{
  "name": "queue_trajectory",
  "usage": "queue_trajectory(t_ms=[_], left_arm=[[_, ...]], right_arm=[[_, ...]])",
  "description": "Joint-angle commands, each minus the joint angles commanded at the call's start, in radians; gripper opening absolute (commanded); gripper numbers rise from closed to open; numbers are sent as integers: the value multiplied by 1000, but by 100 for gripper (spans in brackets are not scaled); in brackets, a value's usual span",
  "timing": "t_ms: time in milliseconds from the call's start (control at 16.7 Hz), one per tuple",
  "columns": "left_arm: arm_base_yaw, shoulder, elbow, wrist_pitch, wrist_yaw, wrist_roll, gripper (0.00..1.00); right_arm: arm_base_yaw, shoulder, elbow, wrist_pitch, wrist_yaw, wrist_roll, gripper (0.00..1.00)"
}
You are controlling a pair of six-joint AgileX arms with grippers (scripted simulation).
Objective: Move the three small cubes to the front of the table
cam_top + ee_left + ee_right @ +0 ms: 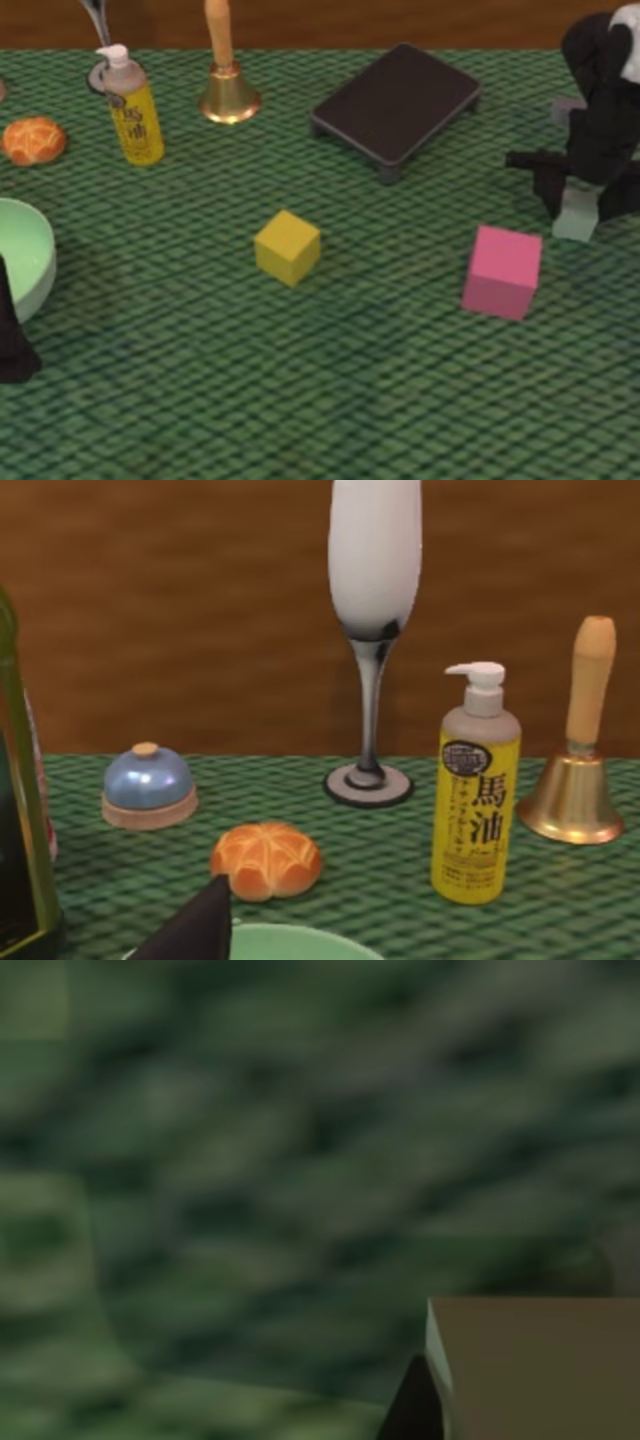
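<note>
Three cubes lie on the green woven cloth of the table. The yellow cube sits near the middle. Right of it rests the larger pink cube. At the far right my right gripper is shut on the small pale grey-green cube, close over the cloth. In the right wrist view that cube fills the corner with one dark finger against its edge. My left gripper is parked at the left edge, open; only one finger shows.
A dark flat tray stands at the back, right of centre. Along the back left are a brass bell, a yellow pump bottle, a wine glass, a bread roll and a blue call bell. A pale green bowl sits at the left edge.
</note>
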Motion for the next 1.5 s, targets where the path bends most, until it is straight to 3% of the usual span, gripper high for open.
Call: queue_trajectory(t_ms=[240,600,1020,1200,1500], left_arm=[[0,0,0,0,0,0,100],[0,0,0,0,0,0,100],[0,0,0,0,0,0,100],[0,0,0,0,0,0,100],[0,0,0,0,0,0,100]], right_arm=[[-2,-37,24,-28,10,-6,0],[4,-93,158,-226,9,-6,0],[13,-112,156,-234,9,3,0],[97,-195,59,-205,9,58,0],[337,-424,-285,-130,8,221,0]])
